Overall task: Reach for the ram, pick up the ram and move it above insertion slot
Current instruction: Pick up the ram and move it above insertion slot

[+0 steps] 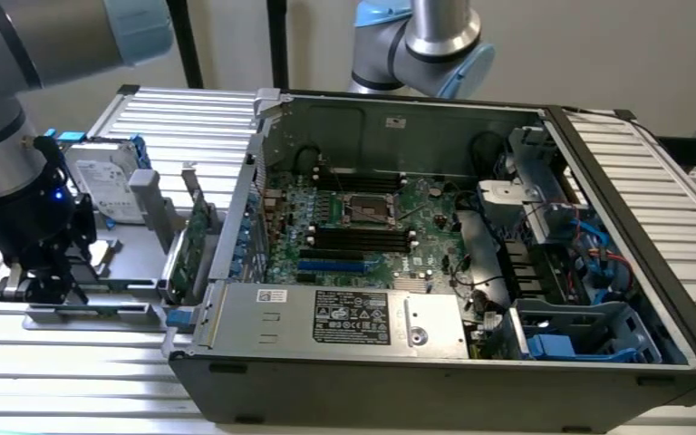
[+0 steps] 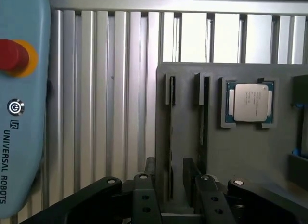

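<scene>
Ribbed metal bench (image 2: 96,89), grey holder (image 2: 240,156) on it: ram (image 2: 171,137) stands on edge in a slot, tool (image 2: 175,202) spread apart astride one end. Light, stiff, fragile I reckon, so pinch the flat faces gently.

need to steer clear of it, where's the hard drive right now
The hard drive sits at the exterior view's left, beyond the claw and the grey tray, left of the open computer case.
</scene>
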Controlling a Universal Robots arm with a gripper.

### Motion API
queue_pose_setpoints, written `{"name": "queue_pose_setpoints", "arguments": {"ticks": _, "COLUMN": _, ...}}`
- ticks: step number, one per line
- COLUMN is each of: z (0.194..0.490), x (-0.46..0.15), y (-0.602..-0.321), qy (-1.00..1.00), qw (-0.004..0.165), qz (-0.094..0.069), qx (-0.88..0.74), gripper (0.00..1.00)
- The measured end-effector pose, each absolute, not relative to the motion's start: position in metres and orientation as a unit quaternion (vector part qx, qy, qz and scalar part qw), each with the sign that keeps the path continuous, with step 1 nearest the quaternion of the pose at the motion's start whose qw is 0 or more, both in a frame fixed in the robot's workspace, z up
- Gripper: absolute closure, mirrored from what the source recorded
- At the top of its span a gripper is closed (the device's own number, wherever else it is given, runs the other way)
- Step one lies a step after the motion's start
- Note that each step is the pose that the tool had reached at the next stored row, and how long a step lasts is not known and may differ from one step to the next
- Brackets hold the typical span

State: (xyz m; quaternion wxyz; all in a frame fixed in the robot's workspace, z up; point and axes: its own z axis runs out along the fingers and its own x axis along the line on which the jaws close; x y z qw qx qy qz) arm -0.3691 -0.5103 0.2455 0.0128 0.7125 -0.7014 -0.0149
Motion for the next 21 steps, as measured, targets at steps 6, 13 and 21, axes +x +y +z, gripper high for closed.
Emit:
{"name": "queue_pose_setpoints", "arguments": {"ticks": 6, "z": 0.235, "x": -0.369, "y": -0.51, "qy": -0.701, "qw": 0.013, "qz": -0.015, "qx": 0.712, "gripper": 0.64}}
{"name": "queue_pose_setpoints", "arguments": {"ticks": 13, "z": 0.222, "x": -0.368, "y": -0.51, "qy": -0.701, "qw": 0.013, "qz": -0.015, "qx": 0.712, "gripper": 0.64}}
{"name": "queue_pose_setpoints", "arguments": {"ticks": 21, "z": 0.207, "x": -0.368, "y": -0.51, "qy": -0.701, "qw": 0.013, "qz": -0.015, "qx": 0.712, "gripper": 0.64}}
